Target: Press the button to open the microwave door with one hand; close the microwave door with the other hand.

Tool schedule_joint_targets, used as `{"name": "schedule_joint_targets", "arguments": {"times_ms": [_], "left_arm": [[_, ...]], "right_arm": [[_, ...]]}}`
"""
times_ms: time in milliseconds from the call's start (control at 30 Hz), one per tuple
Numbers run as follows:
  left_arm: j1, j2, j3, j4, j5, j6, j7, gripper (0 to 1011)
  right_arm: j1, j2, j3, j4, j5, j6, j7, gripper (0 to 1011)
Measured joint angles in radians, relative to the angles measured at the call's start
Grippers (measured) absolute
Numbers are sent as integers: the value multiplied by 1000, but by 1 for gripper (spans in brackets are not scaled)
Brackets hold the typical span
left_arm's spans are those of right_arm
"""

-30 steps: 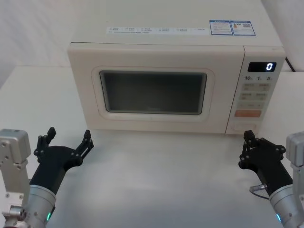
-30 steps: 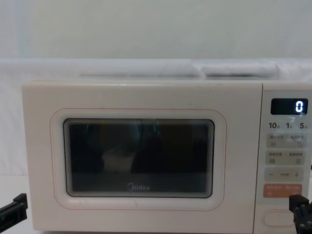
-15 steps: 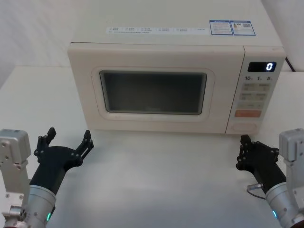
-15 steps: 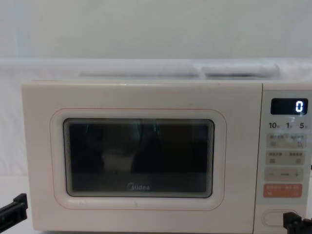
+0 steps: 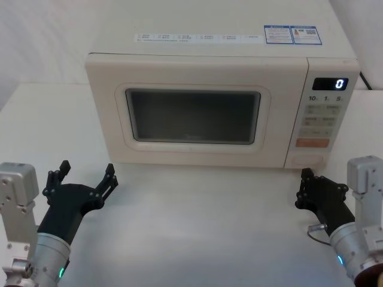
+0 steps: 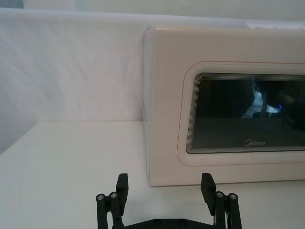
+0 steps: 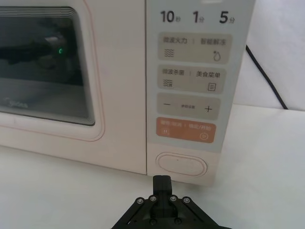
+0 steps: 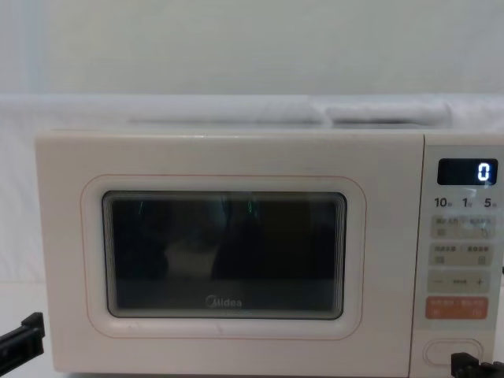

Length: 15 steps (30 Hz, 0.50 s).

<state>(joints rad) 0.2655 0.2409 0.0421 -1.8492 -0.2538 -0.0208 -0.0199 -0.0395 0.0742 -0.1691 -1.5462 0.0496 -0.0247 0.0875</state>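
1. Since a second ago, the right gripper (image 5: 304, 188) has slid a little to the left and nearer, and it sits lower at the chest view's bottom edge (image 8: 465, 364); nothing else has shifted.
2. Its fingers are pressed together to a single black tip, which points at the button (image 7: 181, 165) and stands just short of it, not touching.
3. That button is the wide cream key at the bottom of the keypad strip, below the orange key (image 7: 186, 130).
4. The microwave (image 5: 215, 107) stands at the far side of the white table (image 5: 197, 227), its display (image 5: 330, 84) reading "0".
5. The microwave door (image 5: 194, 113) is shut flush.
6. The left gripper (image 5: 84, 179) hovers over the near left of the table, fingers spread wide and holding nothing, well apart from the door.
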Motion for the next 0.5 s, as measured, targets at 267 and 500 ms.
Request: {"name": "schedule_joint_targets", "arguments": {"times_ms": [267,500], "left_arm": [[0,0,0,0,0,0,0,1001],[0,0,0,0,0,0,0,1001]], "right_arm": [[29,-20,12,37,10,-1,3,0],[55,-30,21,71,19,1,7,0]]}}
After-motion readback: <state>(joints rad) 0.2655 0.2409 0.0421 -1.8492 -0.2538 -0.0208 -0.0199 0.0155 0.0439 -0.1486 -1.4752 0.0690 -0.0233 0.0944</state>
